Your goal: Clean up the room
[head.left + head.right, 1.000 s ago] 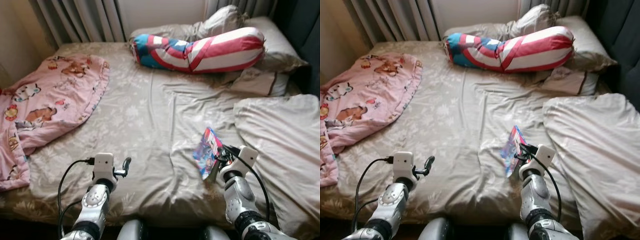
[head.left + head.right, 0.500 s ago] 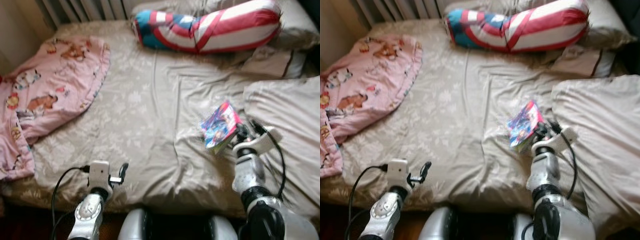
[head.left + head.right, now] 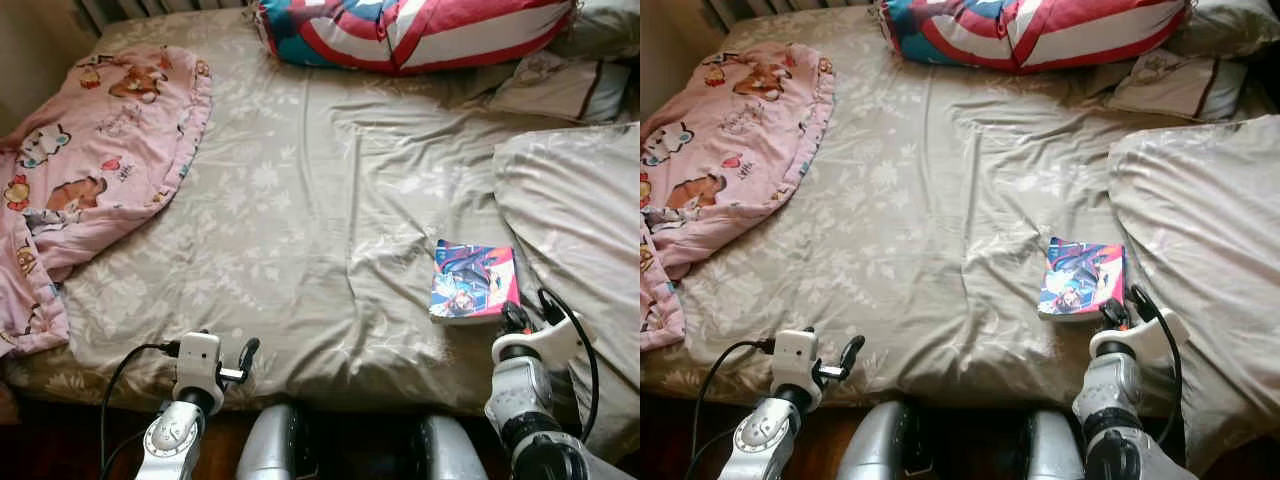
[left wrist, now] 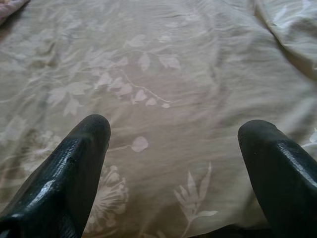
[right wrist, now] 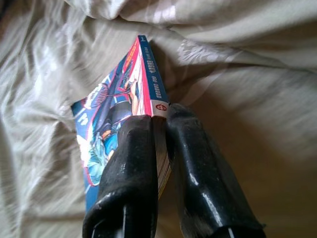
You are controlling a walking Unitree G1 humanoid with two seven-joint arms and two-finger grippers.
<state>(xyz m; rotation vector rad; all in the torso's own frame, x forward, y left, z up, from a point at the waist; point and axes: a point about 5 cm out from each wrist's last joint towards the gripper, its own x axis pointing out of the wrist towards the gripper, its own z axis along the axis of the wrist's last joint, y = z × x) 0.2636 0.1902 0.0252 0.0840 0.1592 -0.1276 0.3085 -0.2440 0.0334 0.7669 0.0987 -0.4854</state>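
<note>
A colourful comic book (image 3: 473, 281) is held near the front right of the beige floral bed (image 3: 300, 210), its cover up. My right gripper (image 3: 516, 318) is shut on the book's near corner, and in the right wrist view both black fingers (image 5: 136, 163) pinch the book (image 5: 119, 119) by its edge. My left gripper (image 3: 246, 352) hovers open over the front edge of the bed, and its fingers (image 4: 79, 163) stand wide apart above the bedsheet (image 4: 163, 89) with nothing between them.
A pink cartoon blanket (image 3: 80, 160) is bunched at the bed's left side. A red, white and blue bolster (image 3: 410, 30) lies along the head, with pillows (image 3: 560, 85) behind it. A beige duvet (image 3: 580, 210) covers the right side.
The camera has tilted down and closer to the bed. The book, held upright in my right gripper a second ago, is still held there, now cover up.
</note>
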